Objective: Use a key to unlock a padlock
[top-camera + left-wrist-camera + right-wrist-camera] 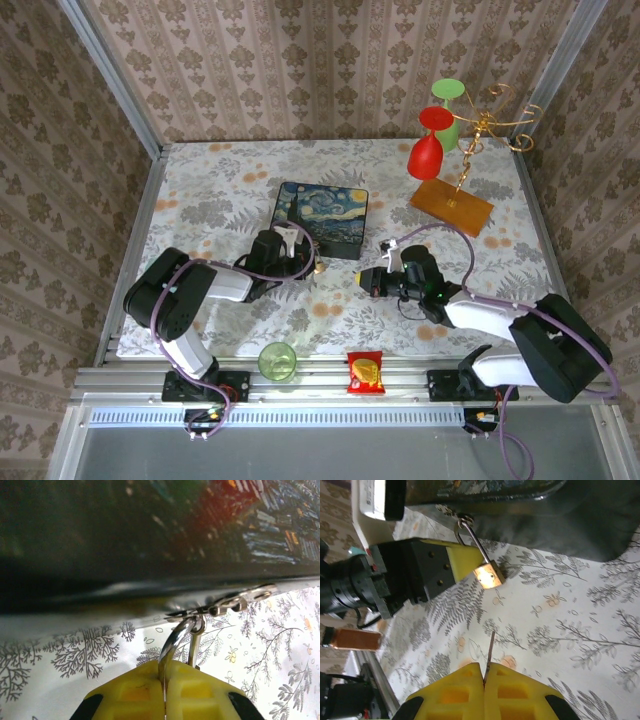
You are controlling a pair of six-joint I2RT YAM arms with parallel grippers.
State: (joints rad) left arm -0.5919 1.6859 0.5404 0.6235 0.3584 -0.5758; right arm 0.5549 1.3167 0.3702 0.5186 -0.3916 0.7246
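Note:
The tiny brass padlock (488, 575) hangs by its thin silver shackle (473, 541) from the hasp (239, 603) on the front edge of the starry-night box (322, 216). My left gripper (164, 674) is shut on the shackle (174, 641), right against the box's edge. In the top view the left gripper (303, 262) sits at the box's near corner with the padlock (318, 267) beside it. My right gripper (484, 674) is shut on a thin key (491, 647), whose blade points toward the padlock but stays a short way off. The right gripper (362, 281) lies just right of the padlock.
A gold stand on a wooden base (452, 207) with a red glass (426, 155) and a green glass (447, 125) is at the back right. A green cup (277, 360) and a red snack packet (365, 372) sit on the near rail.

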